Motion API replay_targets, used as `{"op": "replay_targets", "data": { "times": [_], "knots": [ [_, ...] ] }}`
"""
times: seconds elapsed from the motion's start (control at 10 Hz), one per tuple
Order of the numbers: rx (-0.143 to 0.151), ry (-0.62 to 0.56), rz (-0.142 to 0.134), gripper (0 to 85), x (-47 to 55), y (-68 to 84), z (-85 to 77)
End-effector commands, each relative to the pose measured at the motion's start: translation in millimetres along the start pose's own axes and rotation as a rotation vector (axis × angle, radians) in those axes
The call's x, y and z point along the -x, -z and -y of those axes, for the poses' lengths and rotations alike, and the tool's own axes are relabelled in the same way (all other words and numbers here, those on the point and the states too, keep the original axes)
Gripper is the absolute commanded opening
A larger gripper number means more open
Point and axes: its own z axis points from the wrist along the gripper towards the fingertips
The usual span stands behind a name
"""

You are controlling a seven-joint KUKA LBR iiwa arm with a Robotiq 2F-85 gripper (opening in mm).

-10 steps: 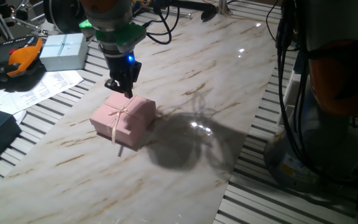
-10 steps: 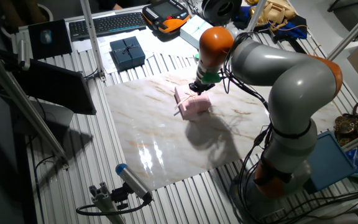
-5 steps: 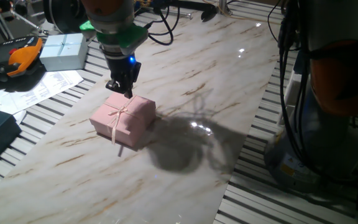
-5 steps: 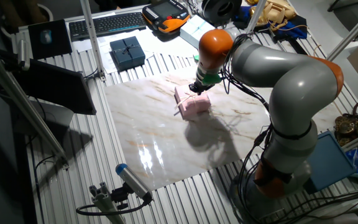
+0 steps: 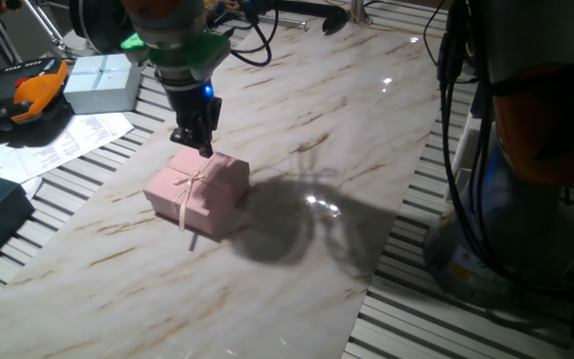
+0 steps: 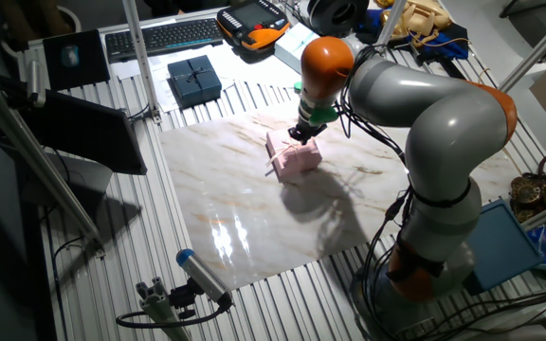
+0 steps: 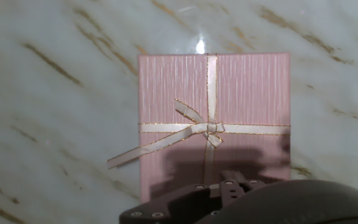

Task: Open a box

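Box (image 5: 198,192), pink and square, sits with its lid on near the middle of the marbled counter (image 5: 367,150), a thin cream ribbon (image 7: 191,130) crossed over the top and tied in a bow with one loose tail trailing off its side. Just above the box's far edge hangs the pincer (image 5: 194,140), dark fingertips drawn close together and holding nothing, though whether they touch the lid I cannot tell. Off the marbled sheet on the slatted surface lie a pale blue box (image 5: 102,82) and some papers (image 5: 63,143)
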Motion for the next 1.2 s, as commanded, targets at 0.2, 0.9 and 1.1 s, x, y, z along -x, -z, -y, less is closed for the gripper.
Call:
{"op": "replay_targets", "data": {
  "times": [0.2, 0.9, 1.1],
  "knots": [
    [0.007, -0.018, 0.026, 0.0, 0.6, -1.5, -2.3],
    [0.007, -0.096, 0.098, 0.0, 18.5, -30.0, -4.0],
    [0.008, -0.098, 0.101, 0.0, 21.5, -33.8, -4.4]
  ]
}}
